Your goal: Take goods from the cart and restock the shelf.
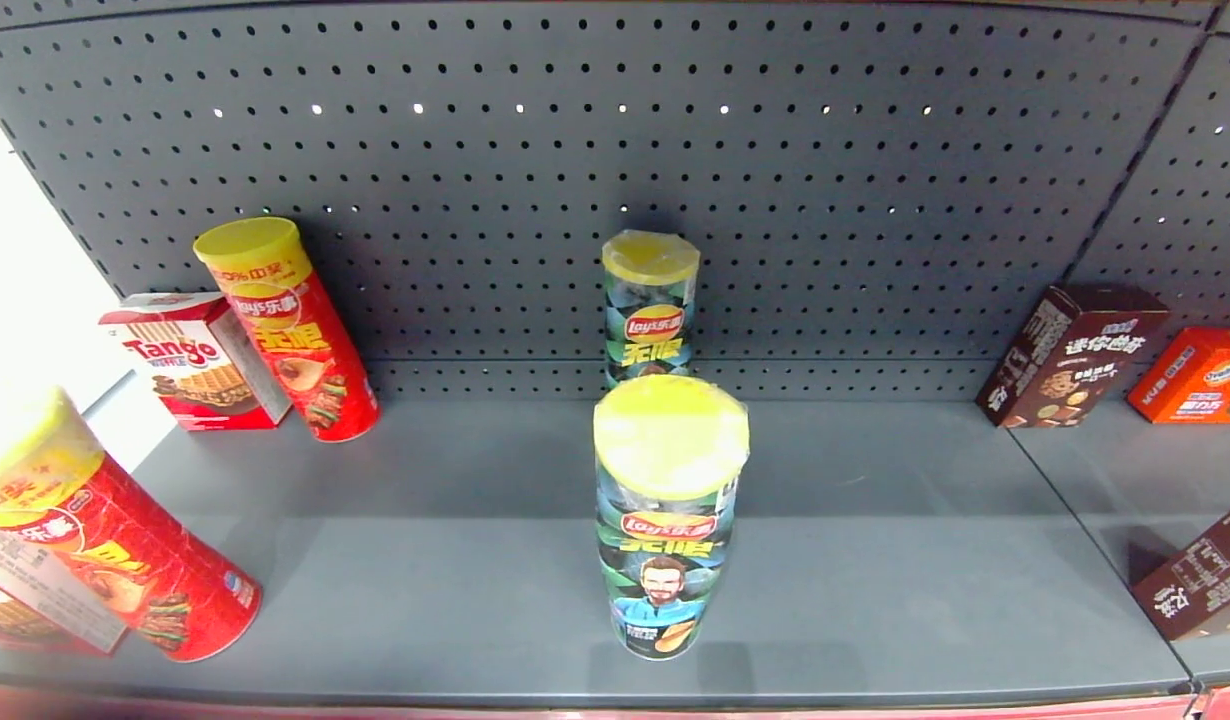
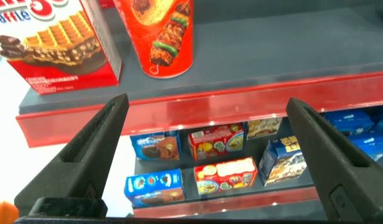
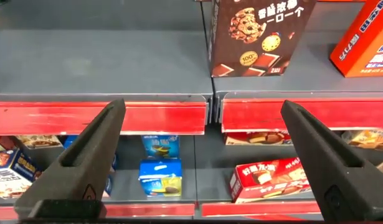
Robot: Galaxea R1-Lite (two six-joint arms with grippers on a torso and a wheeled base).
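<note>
Shelf (image 1: 875, 560): grey, backed by pegboard (image 1: 775, 150) | front can (image 1: 670, 520) and rear can (image 1: 650, 305) are stood upright mid-shelf | left hand (image 2: 207, 104), right hand (image 3: 202, 107): both are held released, empty.

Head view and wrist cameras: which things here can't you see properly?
- Head view: the rear green can has its base hidden by the front green can.
- Head view: the brown box is cut off by the right edge.
- Head view: the front-left box is cut off by the left edge.
- Left wrist view: the blue boxes on the lower shelf are partly behind the left tool.
</note>
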